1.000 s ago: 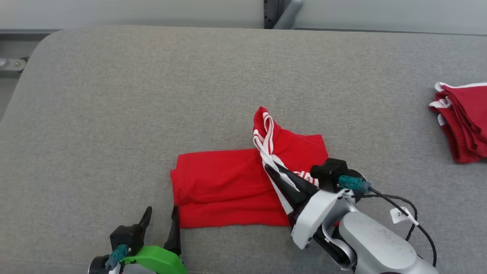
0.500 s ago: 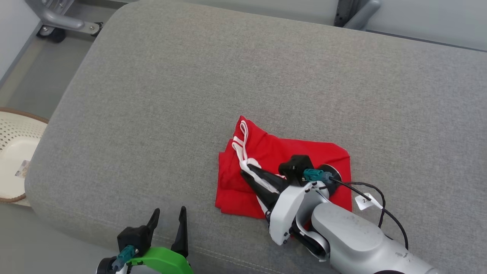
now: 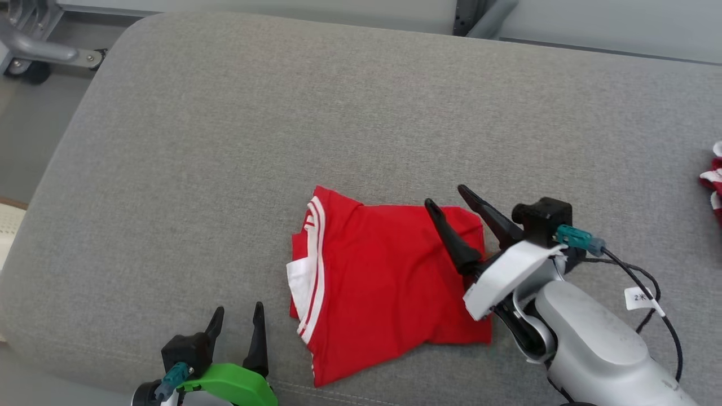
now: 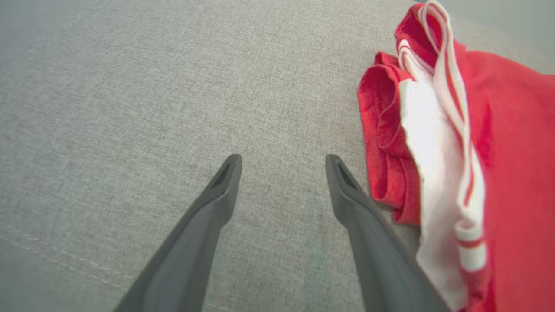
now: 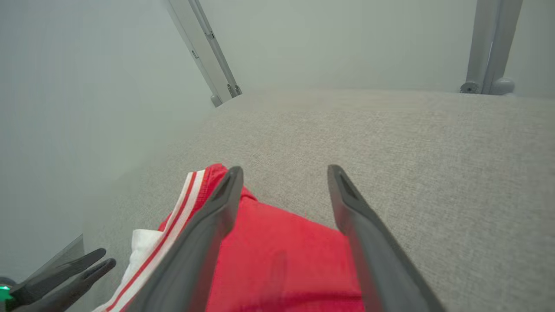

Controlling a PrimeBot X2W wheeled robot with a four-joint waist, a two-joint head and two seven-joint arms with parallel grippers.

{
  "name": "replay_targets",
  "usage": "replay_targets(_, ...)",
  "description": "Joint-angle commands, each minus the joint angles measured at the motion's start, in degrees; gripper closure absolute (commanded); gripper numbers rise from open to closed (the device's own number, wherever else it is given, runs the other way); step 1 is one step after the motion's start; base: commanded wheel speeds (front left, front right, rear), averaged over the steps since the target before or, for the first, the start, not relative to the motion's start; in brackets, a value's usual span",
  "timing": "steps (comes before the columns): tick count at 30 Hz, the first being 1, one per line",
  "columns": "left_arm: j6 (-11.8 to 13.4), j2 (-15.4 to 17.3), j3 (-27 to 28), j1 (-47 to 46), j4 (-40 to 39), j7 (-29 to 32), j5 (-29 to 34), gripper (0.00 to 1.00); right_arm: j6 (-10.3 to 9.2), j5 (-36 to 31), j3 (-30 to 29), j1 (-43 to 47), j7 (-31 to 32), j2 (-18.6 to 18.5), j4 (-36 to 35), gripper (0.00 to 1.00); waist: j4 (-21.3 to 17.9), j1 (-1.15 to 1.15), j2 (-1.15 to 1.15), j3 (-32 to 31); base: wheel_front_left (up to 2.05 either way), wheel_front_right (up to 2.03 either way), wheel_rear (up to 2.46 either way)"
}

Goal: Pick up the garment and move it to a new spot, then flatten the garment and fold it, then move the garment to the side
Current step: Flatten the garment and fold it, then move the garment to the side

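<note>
The folded red garment with white stripes (image 3: 383,282) lay flat on the grey fabric cushion (image 3: 254,113), near its front edge. The right gripper (image 3: 445,195) stood over the garment's right edge with its two long dark fingers spread wide — it grasped nothing. The left gripper (image 3: 239,307) was released too, its fingers apart over bare cushion, just beside the garment's striped white band. Another red and white cloth (image 3: 712,180) lay well apart — at the right edge of the head view.

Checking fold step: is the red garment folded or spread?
Folded: the red garment lies as a compact rectangle, with layers doubled at its white-striped edge.
</note>
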Motion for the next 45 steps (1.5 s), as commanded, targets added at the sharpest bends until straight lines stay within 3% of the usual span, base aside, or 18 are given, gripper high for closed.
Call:
replay_targets(1, -0.2, 0.2, 0.5, -0.6, 0.1, 0.0, 0.7, 0.00, -0.02, -0.7, -1.5, 2.0, -0.1, -0.7, -0.5, 0.00, -2.0, 0.00, 0.00, -0.4, 0.00, 0.00, 0.00)
replay_targets(10, -0.8, 0.2, 1.3, -0.7, -0.2, 0.0, 2.0, 0.00, -0.02, -0.4, -6.8, 8.9, -0.1, -0.4, 3.2, 0.00, -2.8, 0.00, 0.00, -0.5, 0.00, 0.00, 0.00)
replay_targets(22, -1.1, 0.2, 1.2, -0.1, -0.8, 0.0, 3.4, 0.00, -0.01, 5.3, -1.5, 8.0, 0.5, 1.9, 11.3, 0.00, -0.5, 0.00, 0.00, -0.5, 0.00, 0.00, 0.00)
replay_targets(24, -1.1, 0.2, 1.3, -0.1, -1.0, 0.0, 3.6, 0.00, -0.01, 6.8, 0.3, 7.3, 0.8, 2.6, 12.2, 0.75, -0.1, 0.00, 0.00, -0.6, 0.00, 0.00, 0.00)
replay_targets(25, -1.1, 0.2, 1.4, -0.1, -1.0, 0.0, 3.6, 0.00, -0.01, 7.2, 1.0, 6.8, 0.7, 2.5, 12.4, 1.00, 0.0, 0.00, 0.00, -0.6, 0.00, 0.00, 0.00)
replay_targets(30, -1.2, 0.2, 1.9, 0.1, -1.8, 0.0, 4.5, 0.00, -0.01, 8.8, 2.7, 4.9, 0.0, 1.4, 12.9, 1.00, -0.3, 0.00, 0.00, -1.2, 0.00, 0.00, 0.00)
replay_targets(34, -1.5, 0.2, 2.5, 0.7, -2.6, 0.0, 5.6, 0.00, -0.04, 8.6, 0.5, 4.1, -0.1, 0.7, 12.8, 1.00, -3.0, 0.00, 0.00, -2.5, 0.00, 0.00, 0.00)
replay_targets(45, -2.8, 0.2, 4.4, -0.2, -3.5, 0.0, 9.1, 0.00, -0.05, 4.7, -6.4, 7.0, -0.2, 1.2, 10.9, 1.00, -18.7, 0.00, 0.00, -3.8, 0.00, 0.00, 0.00)
